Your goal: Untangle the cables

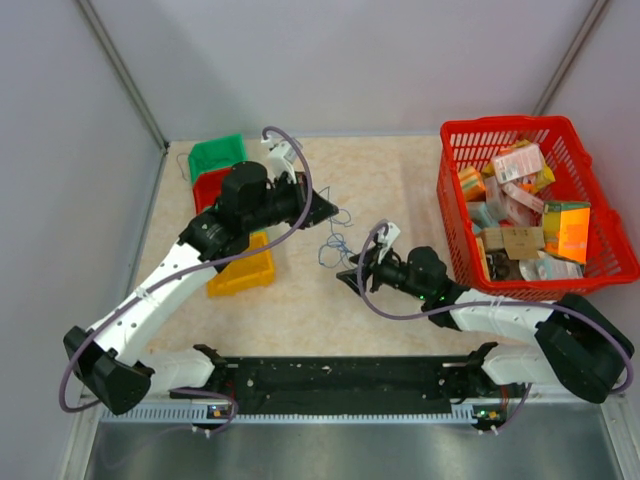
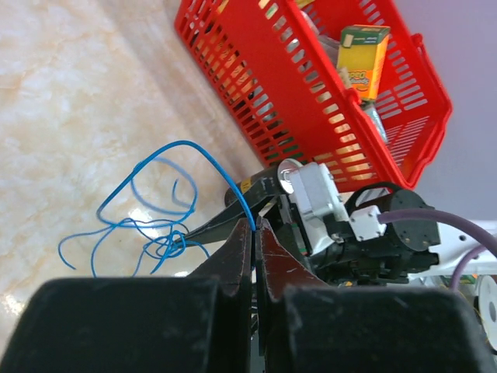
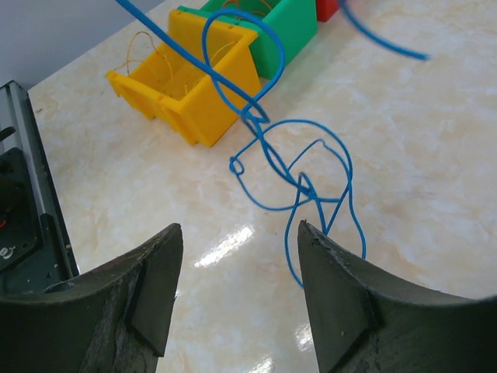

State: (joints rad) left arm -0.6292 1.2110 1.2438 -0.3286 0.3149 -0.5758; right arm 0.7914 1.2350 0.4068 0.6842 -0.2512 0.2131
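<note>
Beige marbled desk [image 1: 400, 180] here, with the cables [image 3: 295, 163], all thin blue strands from what I can see, in a loose tangle mid-desk between the two arms. Up top the left tool [image 2: 255, 227] is clamped tight on one strand that arches up from the pile. Meanwhile the right tool [image 3: 239, 233] has its jaws spread wide just short of the tangle, gripping nothing. A yellow bin [image 3: 194, 93] sits beyond.
</note>
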